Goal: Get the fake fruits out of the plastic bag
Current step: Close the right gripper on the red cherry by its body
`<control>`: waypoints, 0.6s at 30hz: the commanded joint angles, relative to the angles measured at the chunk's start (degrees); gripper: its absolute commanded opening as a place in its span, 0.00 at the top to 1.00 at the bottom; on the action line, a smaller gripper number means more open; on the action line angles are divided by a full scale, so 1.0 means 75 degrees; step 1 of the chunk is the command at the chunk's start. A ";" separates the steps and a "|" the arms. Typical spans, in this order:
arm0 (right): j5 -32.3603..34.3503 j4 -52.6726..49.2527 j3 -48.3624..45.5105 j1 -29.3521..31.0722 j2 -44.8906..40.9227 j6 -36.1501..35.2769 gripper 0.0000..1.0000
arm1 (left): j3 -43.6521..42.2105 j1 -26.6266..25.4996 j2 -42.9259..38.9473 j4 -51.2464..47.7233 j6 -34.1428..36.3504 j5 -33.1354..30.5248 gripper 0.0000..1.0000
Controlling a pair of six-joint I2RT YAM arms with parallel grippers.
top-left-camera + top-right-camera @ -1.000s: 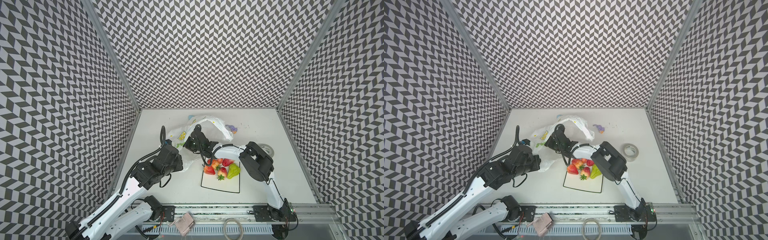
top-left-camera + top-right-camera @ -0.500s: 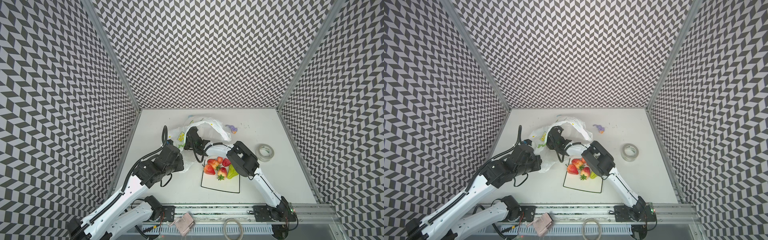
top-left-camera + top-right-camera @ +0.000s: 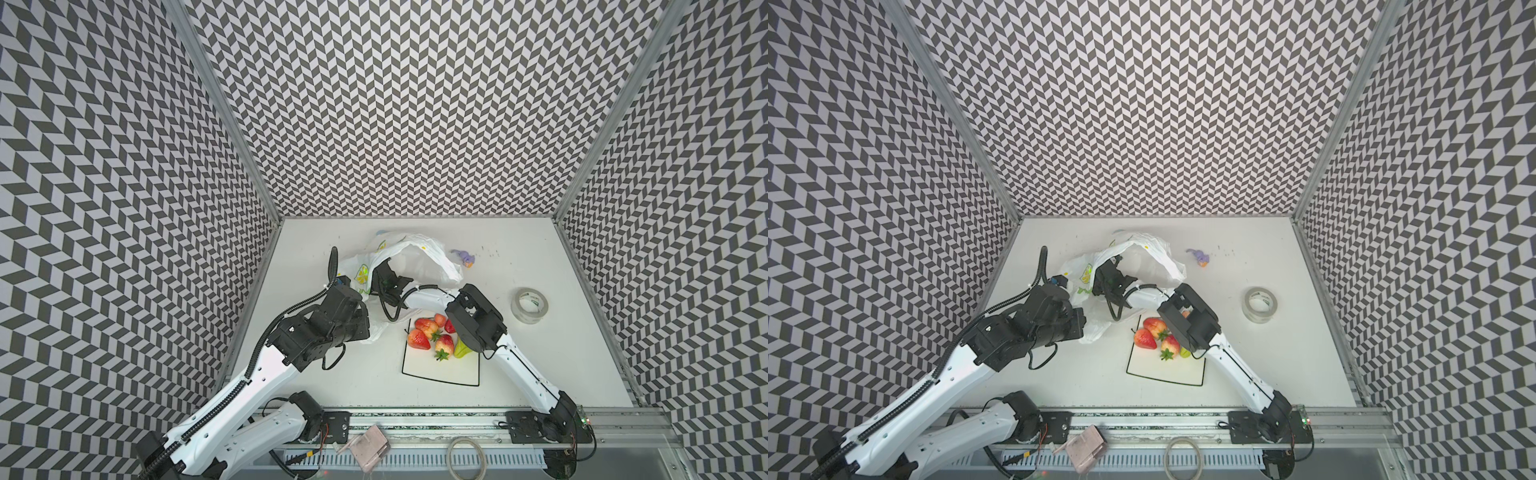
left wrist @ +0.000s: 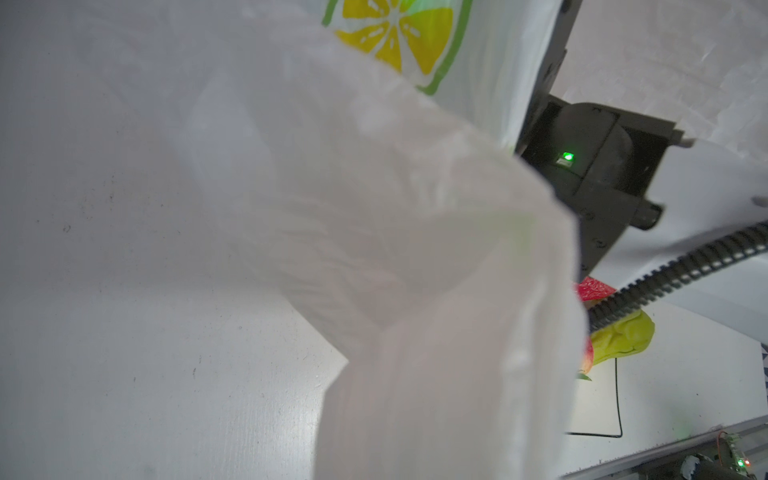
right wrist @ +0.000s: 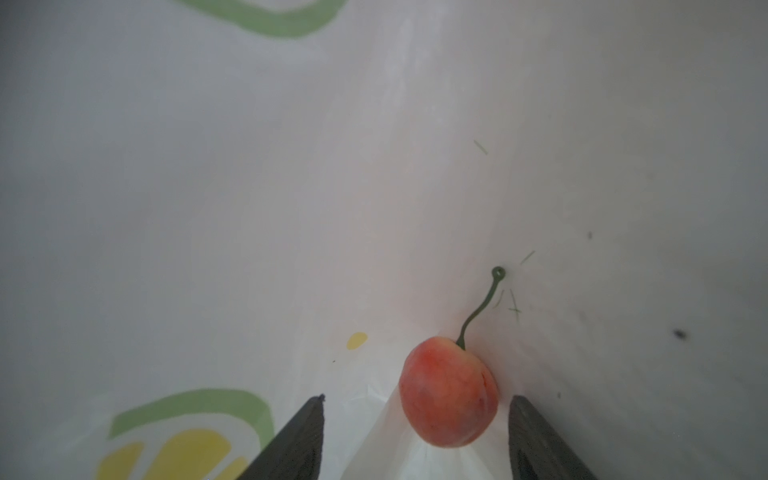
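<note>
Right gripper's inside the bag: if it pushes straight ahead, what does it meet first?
Likely the orange-red fruit, lying between the right gripper's open jaws; beyond it, the plastic bag's wall. Depth is unclear.

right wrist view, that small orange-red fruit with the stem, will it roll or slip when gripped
The fruit looks round and smooth, so it may roll or squirt from the right gripper. It lies on the thin plastic bag, which is likely slippery underneath. Its thin stem probably bends.

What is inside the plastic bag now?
A round orange-red fruit with a green stem lies in the plastic bag, at the open right end effector. Folds hide the rest of the interior.
</note>
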 commanded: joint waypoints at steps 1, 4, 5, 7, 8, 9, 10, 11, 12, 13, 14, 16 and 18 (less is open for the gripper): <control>-0.0303 -0.0110 0.0531 0.0107 0.0488 0.0306 0.31 | 0.0375 -0.0020 0.0089 0.0162 0.0357 0.0145 1.00; -0.0412 -0.0243 0.0879 0.0159 0.0727 0.0347 0.31 | 0.0548 -0.0020 0.0255 0.0271 0.0614 0.0236 1.00; -0.0435 -0.0280 0.0951 0.0183 0.0798 0.0391 0.31 | 0.0628 -0.0020 0.0327 0.0330 0.0717 0.0271 1.00; -0.0448 -0.0262 0.1029 0.0207 0.0902 0.0486 0.34 | 0.0780 -0.0020 0.0499 0.0429 0.0893 0.0397 1.00; -0.0438 -0.0263 0.1052 0.0207 0.0948 0.0536 0.36 | 0.0860 -0.0020 0.0583 0.0451 0.0964 0.0461 1.00; -0.0427 -0.0226 0.1059 0.0207 0.0978 0.0572 0.39 | 0.0924 -0.0020 0.0650 0.0475 0.1009 0.0554 1.00; -0.0393 -0.0204 0.1065 0.0197 0.0993 0.0607 0.42 | 0.0964 -0.0020 0.0681 0.0491 0.1049 0.0626 1.00; -0.0359 -0.0166 0.1080 0.0178 0.1023 0.0634 0.45 | 0.0995 -0.0030 0.0694 0.0515 0.1069 0.0691 1.00; -0.0343 -0.0173 0.1136 0.0154 0.1052 0.0649 0.47 | 0.0991 -0.0031 0.0694 0.0538 0.1071 0.0737 1.00; -0.0334 -0.0202 0.1206 0.0131 0.1082 0.0646 0.50 | 0.0988 -0.0027 0.0658 0.0556 0.1066 0.0763 1.00; -0.0310 -0.0209 0.1263 0.0105 0.1115 0.0614 0.52 | 0.0968 -0.0032 0.0601 0.0573 0.1055 0.0784 1.00; -0.0315 -0.0187 0.1285 0.0037 0.1060 0.0471 0.57 | 0.0941 -0.0032 0.0491 0.0580 0.1019 0.0779 1.00; -0.0277 -0.0183 0.1193 -0.0046 0.0881 0.0195 0.63 | 0.0883 -0.0029 0.0387 0.0531 0.0960 0.0713 1.00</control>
